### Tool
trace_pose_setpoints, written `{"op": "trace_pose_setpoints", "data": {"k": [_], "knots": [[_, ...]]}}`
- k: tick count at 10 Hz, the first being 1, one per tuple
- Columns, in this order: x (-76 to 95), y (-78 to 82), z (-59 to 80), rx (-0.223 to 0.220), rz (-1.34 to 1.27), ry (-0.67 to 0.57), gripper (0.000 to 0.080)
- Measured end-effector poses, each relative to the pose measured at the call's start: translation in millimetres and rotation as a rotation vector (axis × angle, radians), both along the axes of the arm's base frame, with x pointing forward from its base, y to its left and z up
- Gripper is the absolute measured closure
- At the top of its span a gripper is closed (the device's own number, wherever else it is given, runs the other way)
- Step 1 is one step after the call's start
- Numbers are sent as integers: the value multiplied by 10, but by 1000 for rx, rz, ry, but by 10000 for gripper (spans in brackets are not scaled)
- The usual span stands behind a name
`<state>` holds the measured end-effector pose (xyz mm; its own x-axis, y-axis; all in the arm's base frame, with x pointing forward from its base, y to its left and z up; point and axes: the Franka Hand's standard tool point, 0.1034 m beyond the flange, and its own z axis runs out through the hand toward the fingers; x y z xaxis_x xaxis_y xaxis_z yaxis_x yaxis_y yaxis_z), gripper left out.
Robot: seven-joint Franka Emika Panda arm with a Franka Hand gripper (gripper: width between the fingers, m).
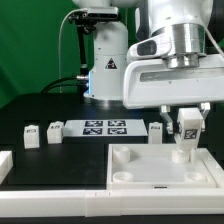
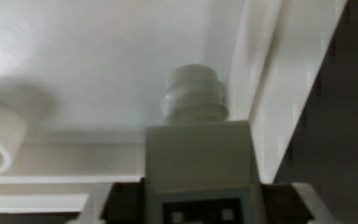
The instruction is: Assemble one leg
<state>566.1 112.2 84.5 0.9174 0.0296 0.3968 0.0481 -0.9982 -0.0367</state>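
Observation:
My gripper (image 1: 187,120) is shut on the leg (image 1: 184,146), a small white block with a tag on its face and a stepped peg pointing down. It holds the leg upright over the far right corner of the large white panel (image 1: 150,172), the peg tip at or just above the panel. In the wrist view the leg (image 2: 197,135) fills the middle between my dark fingers (image 2: 133,200), its peg close to the panel's raised edge (image 2: 265,70). A round socket (image 2: 5,135) shows at the side. Whether the peg is seated, I cannot tell.
Three more small white legs stand behind the panel: two at the exterior view's left (image 1: 30,136) (image 1: 55,130), one (image 1: 155,130) beside the marker board (image 1: 105,127). A white bar end (image 1: 4,165) lies at the left edge. The robot base (image 1: 105,60) stands behind.

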Motion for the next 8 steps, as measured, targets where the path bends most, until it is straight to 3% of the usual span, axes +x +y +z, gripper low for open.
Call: {"op": "trace_pose_setpoints", "data": {"k": [4, 6, 8], "knots": [[8, -15, -18, -2, 0, -17, 512], [90, 13, -15, -1, 5, -120, 512], [168, 25, -31, 0, 4, -106, 512]]}}
